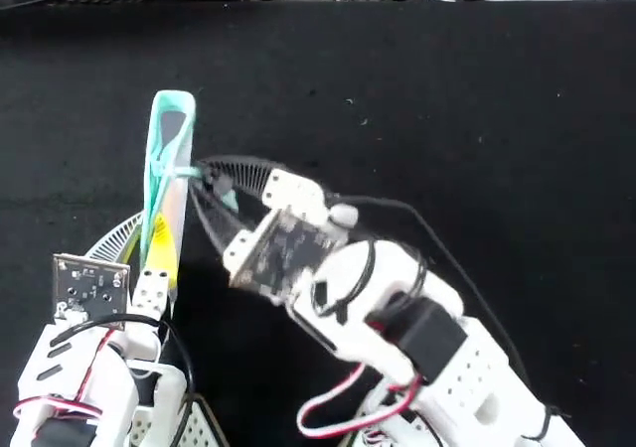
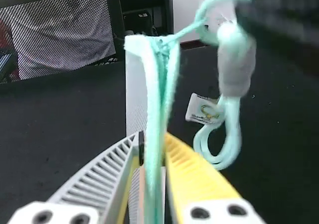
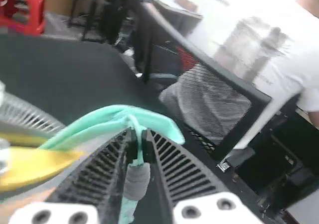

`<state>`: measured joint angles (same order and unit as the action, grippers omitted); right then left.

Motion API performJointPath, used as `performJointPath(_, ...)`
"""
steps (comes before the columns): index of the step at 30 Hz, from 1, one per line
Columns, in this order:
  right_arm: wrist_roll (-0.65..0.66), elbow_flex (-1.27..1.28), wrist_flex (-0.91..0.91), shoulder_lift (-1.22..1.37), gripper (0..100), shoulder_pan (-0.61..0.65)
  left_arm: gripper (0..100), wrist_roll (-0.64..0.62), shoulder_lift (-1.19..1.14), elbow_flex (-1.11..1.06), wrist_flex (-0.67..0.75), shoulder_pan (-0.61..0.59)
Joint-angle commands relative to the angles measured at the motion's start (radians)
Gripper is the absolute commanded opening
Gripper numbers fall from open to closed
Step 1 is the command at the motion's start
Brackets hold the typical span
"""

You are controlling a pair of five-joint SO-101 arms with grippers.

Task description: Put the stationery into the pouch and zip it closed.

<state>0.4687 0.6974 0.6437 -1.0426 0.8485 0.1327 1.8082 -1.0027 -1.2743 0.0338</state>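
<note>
Yellow and white fingers [image 2: 194, 179] of the left gripper [image 1: 149, 236] are clenched on the near edge of the mint pouch [image 1: 169, 149], held on edge over the black counter [image 1: 457, 99] at near left. Farther along, the right gripper [image 1: 204, 179] pinches the zipper pull cord [image 2: 230, 64]. Judgement: fabric is light, soft and limp; grip the seam firmly, draw the pull in line with the zipper.

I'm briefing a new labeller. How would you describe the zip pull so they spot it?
Over the black table, the left gripper holds a mint pouch on edge. From its upper edge runs the zip pull, pinched by the right gripper: a thin mint cord loop with a grey sleeve, unlike the flat pouch.
</note>
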Motion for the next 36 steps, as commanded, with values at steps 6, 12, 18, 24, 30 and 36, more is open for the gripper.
performJointPath(6, 0.037, 0.065, 0.029, -0.14, 1.2, 0.087, 14, 0.002, 0.005, 0.033, -0.008, 0.004)
performJointPath(12, 0.037, 0.113, 0.025, -0.148, 1.2, 0.087, 14, 0.002, 0.005, 0.039, 0.0, 0.004)
performJointPath(18, 0.037, 0.124, 0.025, -0.151, 1.2, 0.087, 14, 0.002, 0.005, 0.045, 0.061, 0.005)
performJointPath(24, 0.037, 0.131, 0.025, -0.148, 1.2, 0.083, 14, 0.0, -0.005, 0.03, 0.163, 0.005)
performJointPath(30, 0.037, 0.131, 0.028, -0.148, 1.2, 0.083, 8, 0.0, 0.003, -0.048, 0.204, 0.005)
performJointPath(36, 0.037, 0.131, 0.023, -0.145, 1.2, 0.083, 3, 0.014, 0.003, -0.033, 0.18, 0.004)
